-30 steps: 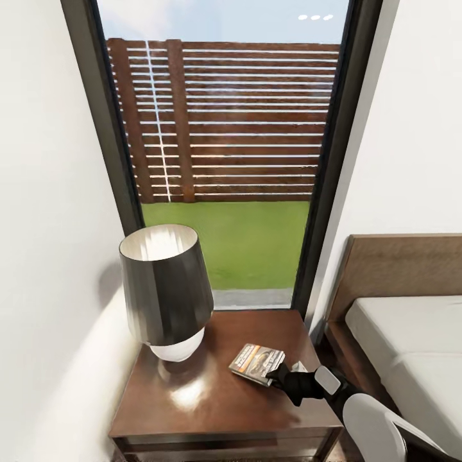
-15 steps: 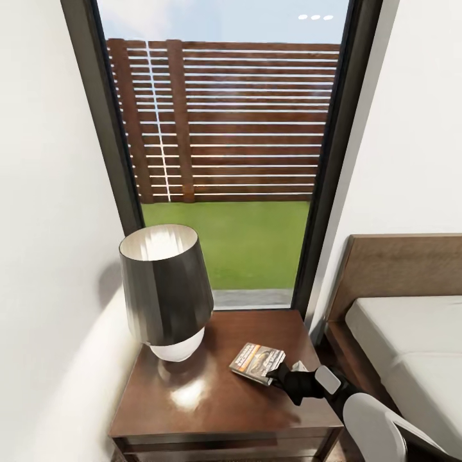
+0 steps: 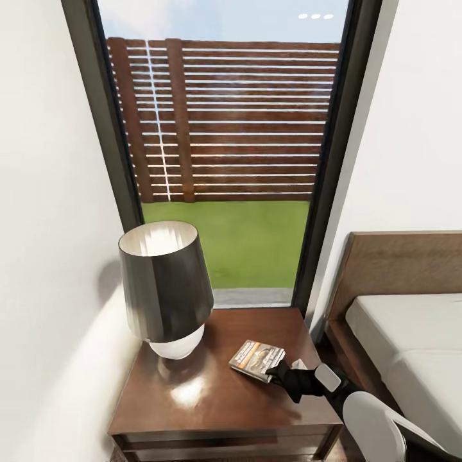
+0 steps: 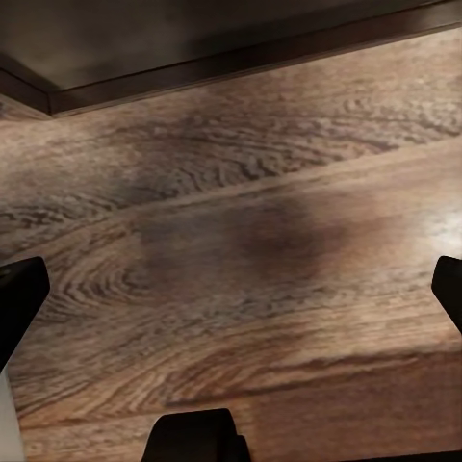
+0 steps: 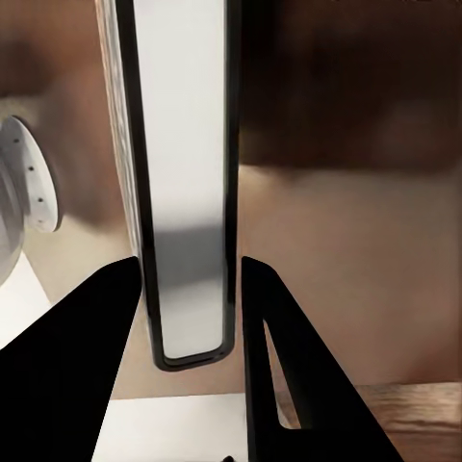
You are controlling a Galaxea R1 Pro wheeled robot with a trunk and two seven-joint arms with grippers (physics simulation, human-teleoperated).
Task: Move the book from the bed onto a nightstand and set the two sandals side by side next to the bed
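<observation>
Fingers of our right gripper (image 3: pixel 277 372) sit on either side of the book (image 3: pixel 256 360), which in the right wrist view (image 5: pixel 188 192) stands edge-on between the two black fingers (image 5: pixel 72 366); they look set against its covers, so we judge them closed on it, though a thin gap is hard to rule out. The book's far end rests on or just over the nightstand (image 3: pixel 192 404), on the side nearer the bed (image 3: pixel 410 346), with the lamp (image 3: pixel 165 289) standing well clear toward the wall.

Our left gripper (image 4: pixel 231 289) hangs above the wood-plank floor (image 4: pixel 241 241), its fingers (image 4: pixel 19 298) spread wide apart and holding nothing.

As we read it, the book leg of the task is nearly finished: the book is off the mattress and at the nightstand, and what it lacks is the release and a clean withdrawal of the arm. The sandals are the whole remaining half; we have yet to find both and lay them side by side next to the bed. Behind the nightstand, the tall window (image 3: pixel 224 128) looks out on the slatted fence.
</observation>
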